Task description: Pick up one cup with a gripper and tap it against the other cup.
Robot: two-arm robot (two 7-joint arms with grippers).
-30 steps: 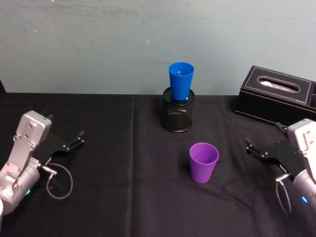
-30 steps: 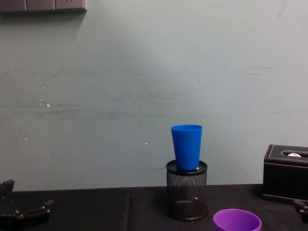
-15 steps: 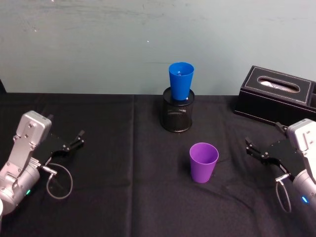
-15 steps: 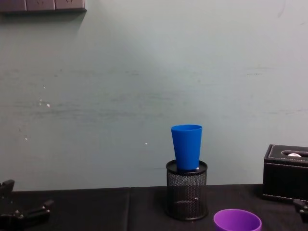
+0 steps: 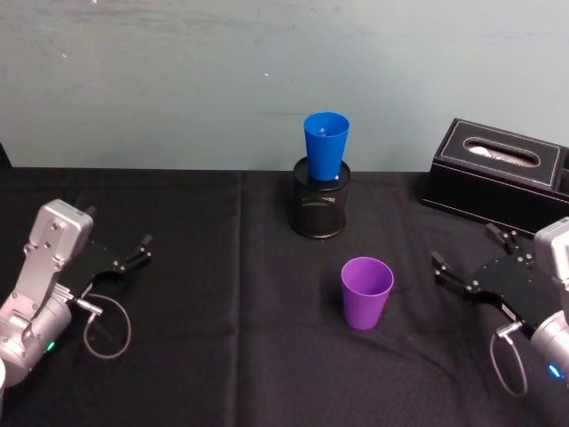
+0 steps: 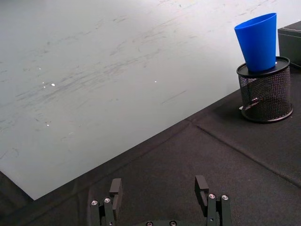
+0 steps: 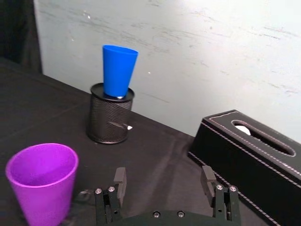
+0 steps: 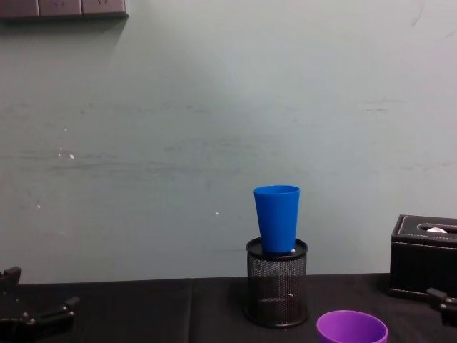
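The purple cup (image 5: 366, 292) stands upright on the black cloth, right of centre, and its rim (image 8: 352, 328) shows low in the chest view. Behind it the blue cup (image 5: 325, 146) sits upright on top of a black wire-mesh holder (image 5: 320, 210). My right gripper (image 5: 464, 245) is open, low over the cloth to the right of the purple cup and apart from it; its wrist view shows the purple cup (image 7: 42, 181) off to one side and the blue cup (image 7: 118, 70) farther off. My left gripper (image 5: 138, 251) rests open at the far left, with nothing between its fingers (image 6: 116, 186).
A black tissue box (image 5: 494, 173) stands at the back right, just beyond the right gripper. A loop of cable (image 5: 107, 331) hangs by the left arm. The pale wall rises close behind the mesh holder.
My right gripper has moved left toward the purple cup and its fingers are still wide open. The left arm and both cups have not moved.
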